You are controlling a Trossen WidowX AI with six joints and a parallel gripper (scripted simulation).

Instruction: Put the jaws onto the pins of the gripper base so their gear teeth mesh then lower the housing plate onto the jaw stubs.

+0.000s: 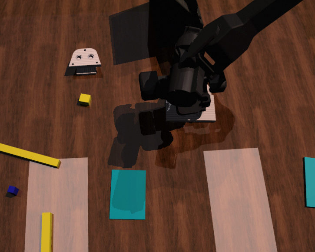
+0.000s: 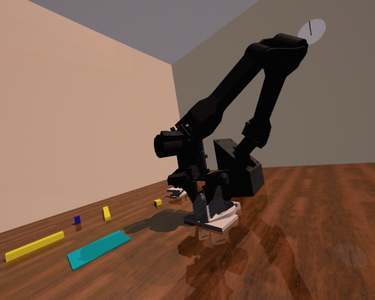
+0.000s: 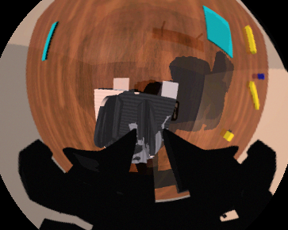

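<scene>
The white gripper base point(image 1: 210, 115) point(image 2: 227, 223) point(image 3: 101, 96) lies flat under the arm. Two ribbed jaws lie on it, mostly in shadow: one jaw point(image 2: 199, 205) point(image 3: 155, 113) stands below the fingertips, and the other jaw point(image 2: 224, 210) point(image 3: 105, 127) is beside it. The pins and gear teeth are hidden. My gripper point(image 2: 202, 200) point(image 3: 149, 131) is slightly open, with its fingertips low on either side of the near part of the first jaw and small gaps seeming to show. The white housing plate point(image 1: 84, 61) point(image 2: 177, 191), with two large holes, lies apart at the upper left.
A yellow cube point(image 1: 84, 99) point(image 2: 158, 202) point(image 3: 228, 135) lies below the housing plate. Yellow bars point(image 1: 27, 155) point(image 1: 46, 230), a blue cube point(image 1: 12, 190) and a flat teal plate point(image 1: 127, 193) lie toward the front left. A teal bar point(image 1: 311, 182) lies at the far right.
</scene>
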